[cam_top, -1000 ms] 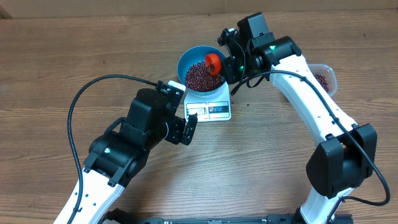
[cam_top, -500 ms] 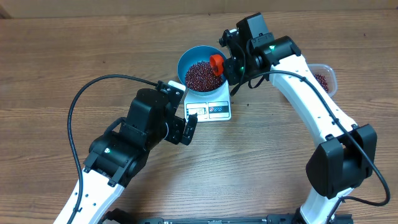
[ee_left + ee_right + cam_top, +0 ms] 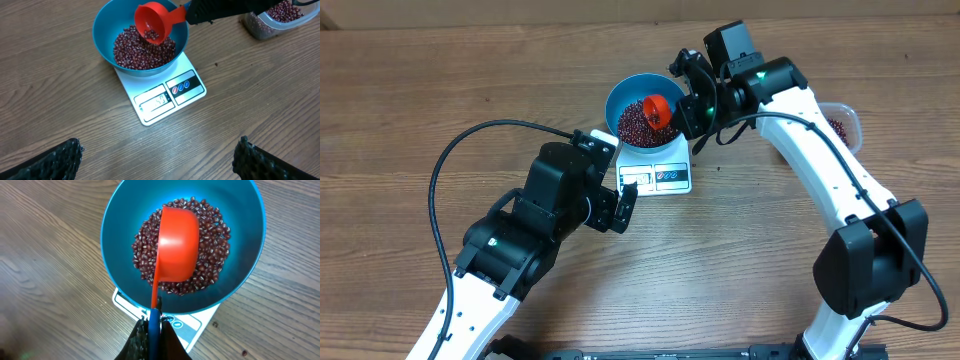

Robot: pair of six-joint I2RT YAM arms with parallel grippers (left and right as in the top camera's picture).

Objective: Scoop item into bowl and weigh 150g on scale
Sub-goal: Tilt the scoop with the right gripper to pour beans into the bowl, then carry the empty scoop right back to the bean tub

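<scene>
Pinching the handle of a red scoop (image 3: 177,245), the right gripper (image 3: 151,327) holds it tilted over the blue bowl (image 3: 107,235), which sits on the white scale (image 3: 170,97) and contains a heap of beans (image 3: 215,245). The left gripper (image 3: 157,162) hangs spread wide above the bench (image 3: 60,75) in front of the scale, holding nothing.

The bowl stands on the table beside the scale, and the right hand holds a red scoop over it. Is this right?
Not quite. The bowl stands on the scale, not beside it; the left wrist view shows the white platform directly under it. The rest holds: the right hand holds a red scoop over the bowl.
</scene>
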